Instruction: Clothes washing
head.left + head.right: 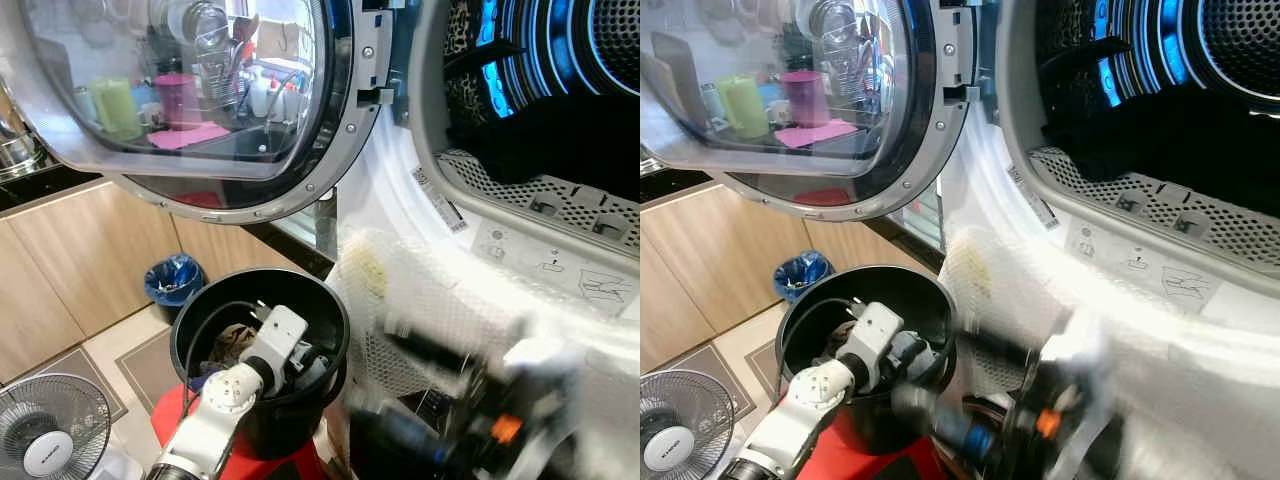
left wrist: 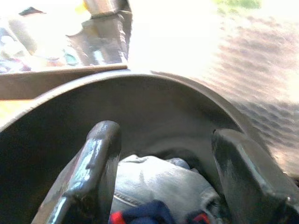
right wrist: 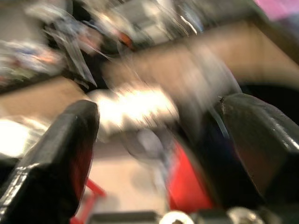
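Left claw (image 2: 163, 186) released, fingers spread wide, dipped into the black bucket (image 1: 330, 310) just above the laundry. Right claw (image 3: 154, 154) likewise spread, nothing between its fingers, smeared with motion low on the right in the head views, beside a sheet of clear bubble wrap (image 1: 420, 320) draped below the machine's opening.

Laundry in the bucket: a crumpled pale-blue denim piece (image 2: 159, 179) on top, with a stitched seam showing, and a navy item with red trim (image 2: 140, 214) beside it toward the wrist camera. Probably soft and limp, likely to sag and trail once lifted, denim a little heavier and stiffer than the rest. Not fragile, not slippery. Best taken by pinching a raised fold or the thick seam near the middle of the heap rather than a loose edge, to bring up one bunch cleanly past the rim. Damp or dry: cannot tell.

Bucket deep and round, standing on something red (image 1: 240, 465), just beside the machine front. Above it the round glass door (image 1: 200, 90) swung open to the left, a worktop with cups and bottles visible through it. Inside the drum (image 1: 1160, 60), blue-lit ribs, with dark clothing (image 1: 1160, 130) already lying there. Further out on the tiled floor, a small bin with a blue liner (image 1: 172, 280) against wooden cabinets and a standing fan (image 1: 50, 430).
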Robot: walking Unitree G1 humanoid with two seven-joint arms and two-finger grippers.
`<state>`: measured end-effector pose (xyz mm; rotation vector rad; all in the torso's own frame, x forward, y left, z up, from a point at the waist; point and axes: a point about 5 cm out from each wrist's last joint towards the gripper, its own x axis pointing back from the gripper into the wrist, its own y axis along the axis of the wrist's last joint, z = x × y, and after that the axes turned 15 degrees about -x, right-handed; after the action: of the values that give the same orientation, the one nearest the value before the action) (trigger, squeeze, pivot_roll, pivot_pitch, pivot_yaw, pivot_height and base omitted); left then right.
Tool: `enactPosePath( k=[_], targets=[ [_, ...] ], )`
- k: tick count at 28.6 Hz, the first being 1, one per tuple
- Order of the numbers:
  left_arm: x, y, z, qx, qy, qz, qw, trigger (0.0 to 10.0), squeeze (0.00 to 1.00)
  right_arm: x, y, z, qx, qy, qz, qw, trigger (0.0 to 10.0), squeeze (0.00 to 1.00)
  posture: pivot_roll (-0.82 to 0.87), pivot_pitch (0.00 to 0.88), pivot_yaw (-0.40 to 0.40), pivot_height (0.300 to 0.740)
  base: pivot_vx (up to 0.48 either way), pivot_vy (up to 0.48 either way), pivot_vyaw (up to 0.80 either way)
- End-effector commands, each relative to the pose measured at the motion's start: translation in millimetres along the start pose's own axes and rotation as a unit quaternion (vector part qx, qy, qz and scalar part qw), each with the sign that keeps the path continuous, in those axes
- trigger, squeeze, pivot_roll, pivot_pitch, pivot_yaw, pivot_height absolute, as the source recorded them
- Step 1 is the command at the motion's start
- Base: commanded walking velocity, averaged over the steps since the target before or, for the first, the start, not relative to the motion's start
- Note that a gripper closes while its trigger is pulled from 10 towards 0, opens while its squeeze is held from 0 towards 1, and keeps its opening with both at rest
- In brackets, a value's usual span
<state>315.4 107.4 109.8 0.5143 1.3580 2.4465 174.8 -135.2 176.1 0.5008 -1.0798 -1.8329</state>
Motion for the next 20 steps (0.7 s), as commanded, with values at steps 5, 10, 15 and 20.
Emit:
enactPosePath(
  k=[5,10,15,20],
  targets=[
    [8.8,4,24.2,0.054,0.049,0.018,0.997,10.0,0.0,13.9,-66,-67.7,-0.042,-0.176,0.058,0.982,10.0,0.0,0.06,0.026,-0.001,0.74,0.0,0.0,0.0],
    [11.5,3,39.3,0.192,0.079,0.082,0.975,10.0,1.0,38.1,-132,-133.3,-0.117,-0.381,0.056,0.915,10.0,1.0,0.11,0.02,-0.004,0.74,0.0,0.0,0.0],
    [15.4,-2,41.5,0.205,0.061,0.132,0.968,10.0,1.0,54.8,-183,-153.9,-0.169,-0.508,0.102,0.838,10.0,1.0,0.12,0.022,0.005,0.74,0.0,0.0,0.0],
    [21.0,-12,43.0,0.288,0.046,0.184,0.938,10.0,1.0,53.2,-213,-155.1,-0.19,-0.566,0.108,0.795,10.0,0.0,0.14,0.017,0.014,0.74,0.0,0.0,0.0]
  ],
)
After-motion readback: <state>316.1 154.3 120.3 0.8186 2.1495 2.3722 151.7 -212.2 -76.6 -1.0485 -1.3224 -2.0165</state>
